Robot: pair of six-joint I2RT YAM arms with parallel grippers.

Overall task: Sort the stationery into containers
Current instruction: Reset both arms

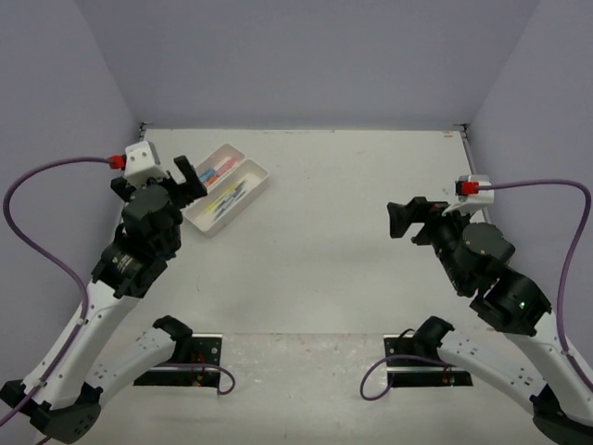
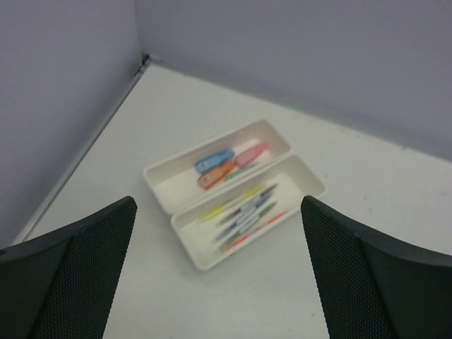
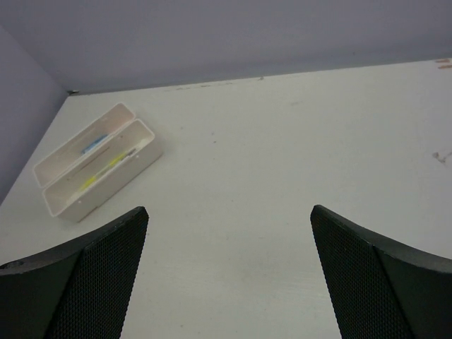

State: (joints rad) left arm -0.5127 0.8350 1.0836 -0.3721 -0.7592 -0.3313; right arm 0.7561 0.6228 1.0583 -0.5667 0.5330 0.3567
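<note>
Two white containers lie side by side at the back left. The far one (image 1: 237, 149) (image 2: 150, 178) holds stubby markers (image 1: 214, 172): blue (image 2: 214, 161), orange (image 2: 215, 176) and pink (image 2: 252, 152). The near one (image 1: 264, 177) (image 2: 313, 181) holds thin pens (image 2: 247, 210) (image 1: 232, 197), yellow, blue-grey, green and red. My left gripper (image 1: 190, 178) (image 2: 217, 205) hangs open and empty, raised just left of the trays. Over the right half of the table, my right gripper (image 1: 400, 220) (image 3: 229, 209) is open and empty too. In the right wrist view, both trays (image 3: 55, 203) show far off at left.
Grey walls close the table (image 1: 352, 213) at the back and on both sides. A raised ledge runs along the left edge (image 2: 85, 152). A small mark sits on the surface at far right (image 3: 441, 157).
</note>
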